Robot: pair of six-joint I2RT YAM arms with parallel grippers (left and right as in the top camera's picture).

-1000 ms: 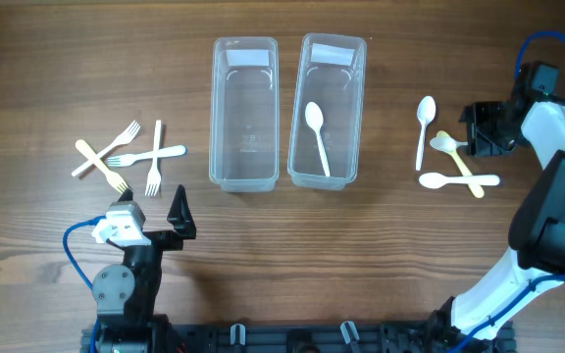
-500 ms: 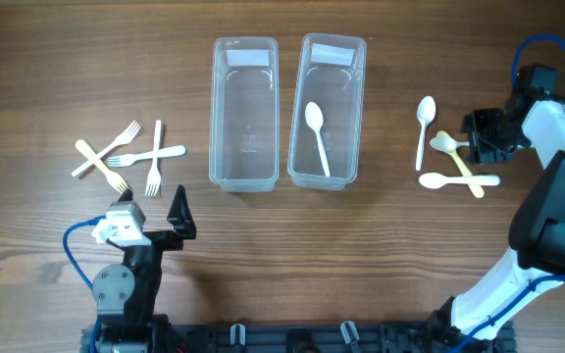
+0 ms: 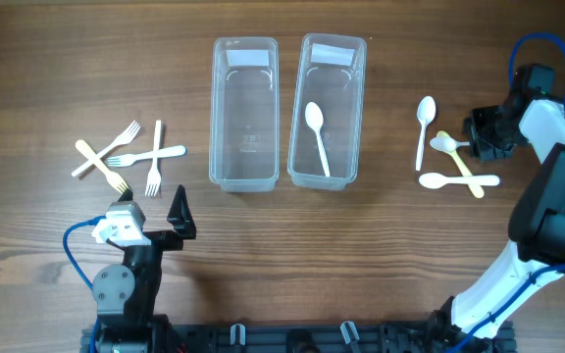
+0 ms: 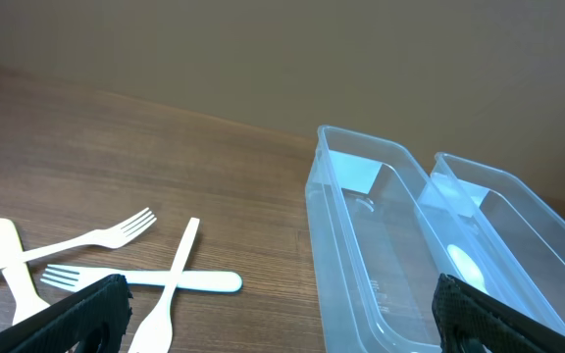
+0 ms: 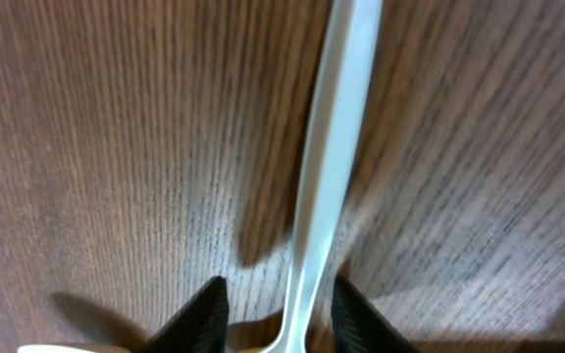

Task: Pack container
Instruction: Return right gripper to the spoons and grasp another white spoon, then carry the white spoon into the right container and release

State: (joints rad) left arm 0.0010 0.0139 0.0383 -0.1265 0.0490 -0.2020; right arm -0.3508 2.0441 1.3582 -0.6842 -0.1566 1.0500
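Observation:
Two clear containers stand side by side at the table's back: the left one (image 3: 216, 118) (image 4: 361, 245) has nothing in it, the right one (image 3: 361, 113) holds a white spoon (image 3: 316, 135). Several forks (image 3: 130, 157) (image 4: 145, 279) lie crossed at the left. My left gripper (image 3: 152, 201) (image 4: 282, 319) hangs wide open just in front of them, holding nothing. Loose spoons (image 3: 457, 179) lie at the right. My right gripper (image 3: 474, 140) (image 5: 278, 309) is down on them, its fingers close on either side of a white spoon handle (image 5: 336, 147), with a thin gap still showing on the left side.
Another white spoon (image 3: 423, 126) lies upright left of the spoon pile, and a tan spoon (image 3: 466, 172) crosses under the white ones. The right arm's white links (image 3: 557, 196) run down the right edge.
My right gripper has shifted slightly over the spoon pile and its fingers have drawn in around the spoon handle. The left arm, forks and containers have not moved.

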